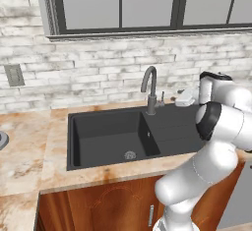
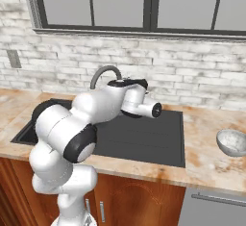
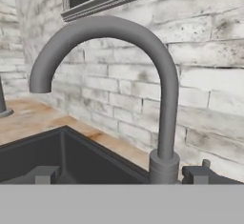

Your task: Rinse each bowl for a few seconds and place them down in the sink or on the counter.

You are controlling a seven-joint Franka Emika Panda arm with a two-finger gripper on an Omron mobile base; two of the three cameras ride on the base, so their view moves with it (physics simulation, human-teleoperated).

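Observation:
A pale grey bowl [image 2: 233, 142] with a speckled inside sits upright on the marbled counter [image 2: 206, 165], right of the black sink [image 2: 144, 141]. The sink's deep basin [image 1: 106, 134] looks empty and dry. No water runs from the grey gooseneck tap [image 1: 150, 90]. My gripper [image 3: 121, 175] is open and holds nothing. It hovers over the sink's flat section and points at the tap [image 3: 162, 99], which stands close ahead against the brick wall. Its dark fingertips [image 3: 45, 174] stand wide apart.
A grey rounded thing [image 1: 2, 139] is cut off at the left edge; I cannot tell what it is. A wall outlet [image 1: 14, 75] and a window [image 1: 118, 4] are above the counter.

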